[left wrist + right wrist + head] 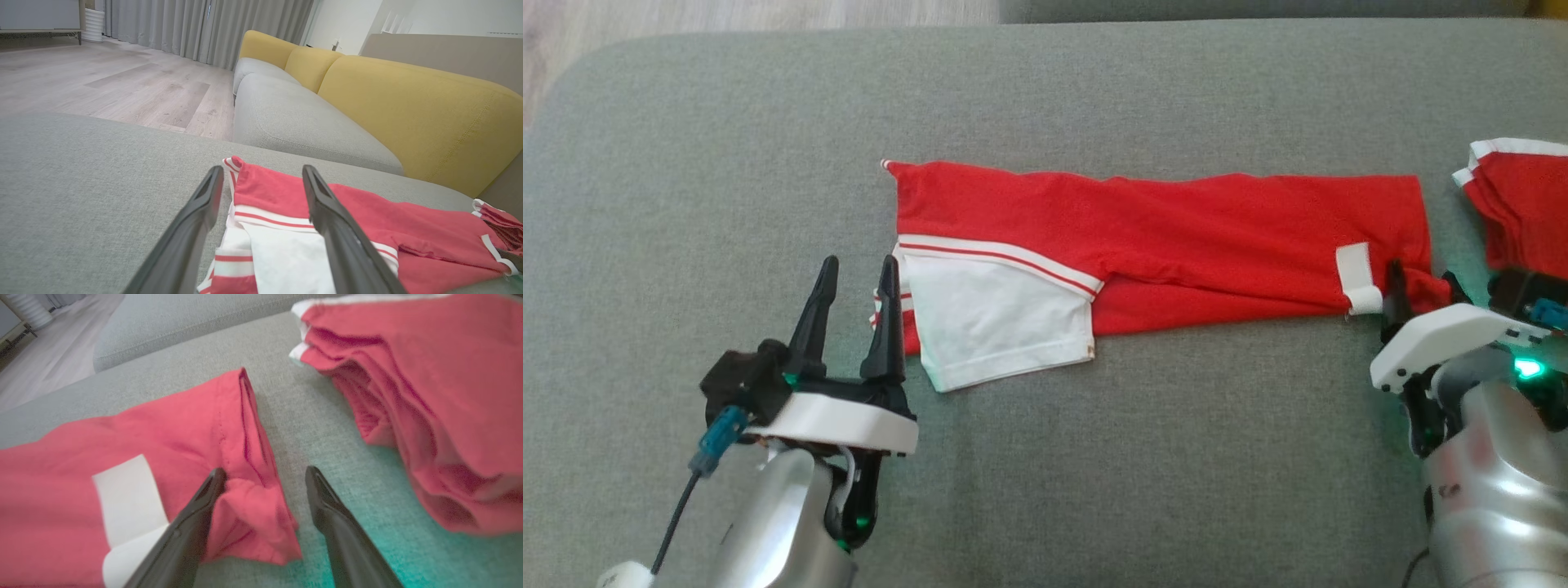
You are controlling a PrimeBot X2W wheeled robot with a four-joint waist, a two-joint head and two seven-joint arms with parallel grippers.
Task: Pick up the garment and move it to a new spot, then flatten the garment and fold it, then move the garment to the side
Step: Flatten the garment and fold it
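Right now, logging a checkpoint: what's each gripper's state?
Left gripper: open, holding nothing, at the garment's left edge.
Right gripper: open, holding nothing, at its right corner.

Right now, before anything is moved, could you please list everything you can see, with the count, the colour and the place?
garment: one, red with white parts, folded into a long strip across the middle of the surface
folded pile: one, red with white trim, at the right edge, apart from the garment
upholstered surface: one, grey, under both
sofa seats: two, grey, beyond the surface
sofa backrests: three, yellow, behind the seats
floor: one, pale wood, far left
curtains: one set, grey, at the far wall
left end effector: one, dark fingers, open, at the garment's left end
right end effector: one, dark fingers, open, around the garment's near right corner
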